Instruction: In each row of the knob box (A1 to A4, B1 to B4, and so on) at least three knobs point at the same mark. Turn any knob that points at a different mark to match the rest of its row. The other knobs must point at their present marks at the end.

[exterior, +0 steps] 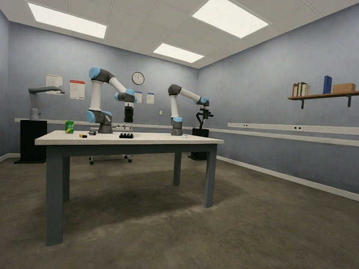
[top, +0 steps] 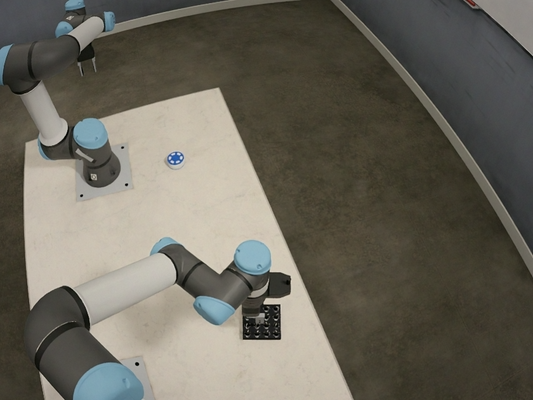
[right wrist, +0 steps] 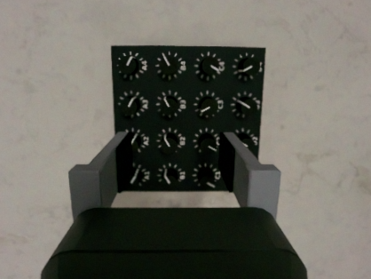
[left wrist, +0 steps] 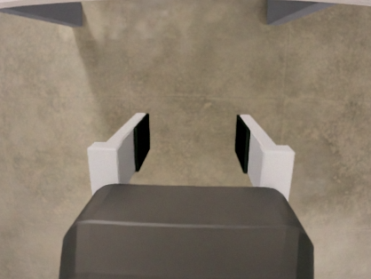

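Note:
The black knob box (right wrist: 151, 84) (top: 261, 338) (exterior: 126, 136) lies on the table below my right gripper (right wrist: 175, 150) (exterior: 128, 127), which is open, empty and above the box. In the right wrist view, the A knobs lean up-right and the B knobs up-left, all much alike. Knob C3 (right wrist: 206, 108) shows its line toward lower left, while C4 (right wrist: 215, 68), C2 and C1 show lines toward lower right. D4 (right wrist: 245, 68) has a line slanting opposite to D3 (right wrist: 244, 105). D2 is partly hidden and D1 hidden by a finger. My left gripper (left wrist: 192, 131) (top: 87, 68) is open, empty and off the table.
A blue and white disc (top: 175, 159) (exterior: 184, 135) lies near the left arm's base. In the exterior view, a green can (exterior: 69, 127), a yellow and black block (exterior: 83, 135) and a small dark object (exterior: 92, 133) stand on the table beyond the box.

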Available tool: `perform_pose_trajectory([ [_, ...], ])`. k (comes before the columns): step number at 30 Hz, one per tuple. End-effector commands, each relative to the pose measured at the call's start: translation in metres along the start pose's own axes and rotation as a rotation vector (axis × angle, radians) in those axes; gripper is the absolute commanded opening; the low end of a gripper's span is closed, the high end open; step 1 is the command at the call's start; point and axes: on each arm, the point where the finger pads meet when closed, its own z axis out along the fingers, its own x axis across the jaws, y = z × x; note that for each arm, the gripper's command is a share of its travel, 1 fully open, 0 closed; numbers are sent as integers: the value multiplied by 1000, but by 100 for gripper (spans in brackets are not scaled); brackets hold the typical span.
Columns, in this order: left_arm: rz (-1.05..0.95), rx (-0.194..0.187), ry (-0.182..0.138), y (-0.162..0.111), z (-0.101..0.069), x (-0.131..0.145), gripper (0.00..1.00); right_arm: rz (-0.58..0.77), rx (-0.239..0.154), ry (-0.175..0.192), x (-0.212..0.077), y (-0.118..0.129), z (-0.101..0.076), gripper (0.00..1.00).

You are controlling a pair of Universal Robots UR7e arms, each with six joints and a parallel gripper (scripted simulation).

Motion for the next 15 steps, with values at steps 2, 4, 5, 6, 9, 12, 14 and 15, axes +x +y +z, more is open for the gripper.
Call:
perform_pose_trajectory([
  [2, -4, 0, 1, -1, 0, 2, 100, 2, 1, 1, 2, 0, 0, 100],
  [4, -4, 0, 1, -1, 0, 2, 100, 2, 1, 1, 2, 0, 0, 100],
  [5, -4, 0, 1, -1, 0, 2, 100, 1, 1, 1, 2, 0, 0, 100],
  [6, -4, 0, 1, -1, 0, 2, 100, 1, 1, 1, 2, 1, 0, 100],
  [9, -4, 0, 1, -1, 0, 2, 100, 1, 1, 1, 2, 2, 0, 100],
  [12, -4, 0, 1, -1, 0, 2, 100, -1, 1, 1, 1, 4, 0, 100],
  [14, -4, 0, 1, -1, 0, 2, 100, -1, 1, 1, 1, 6, 0, 100],
  [15, -4, 0, 1, -1, 0, 2, 100, -1, 1, 1, 1, 7, 0, 100],
])
